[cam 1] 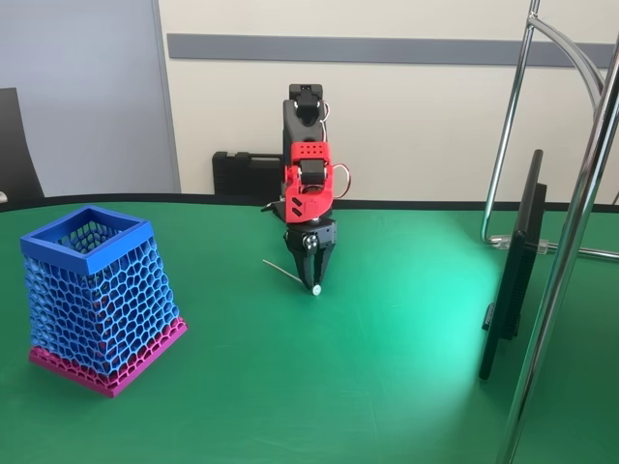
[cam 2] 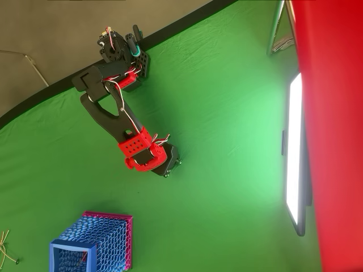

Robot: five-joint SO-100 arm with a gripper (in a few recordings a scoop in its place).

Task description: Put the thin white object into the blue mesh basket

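Observation:
The thin white object (cam 1: 287, 274) is a slender stick slanting from upper left down to a small round knob at the fingertips. My gripper (cam 1: 313, 282) points straight down at the green table (cam 1: 387, 367), and its two black fingers (cam 1: 303, 263) converge on the stick's knob end just above the cloth. In the overhead view the black fingers show past the red wrist (cam 2: 144, 152). The blue mesh basket (cam 1: 97, 295) stands upright on its pink base at the left, well apart from the gripper. Overhead, the blue mesh basket (cam 2: 93, 243) lies near the bottom left.
A black screen on a stand (cam 1: 513, 280) is at the right, beside chrome tubes (cam 1: 580, 193). A black case (cam 1: 247, 174) sits behind the arm at the table's back edge. Open green cloth lies between the gripper and the basket.

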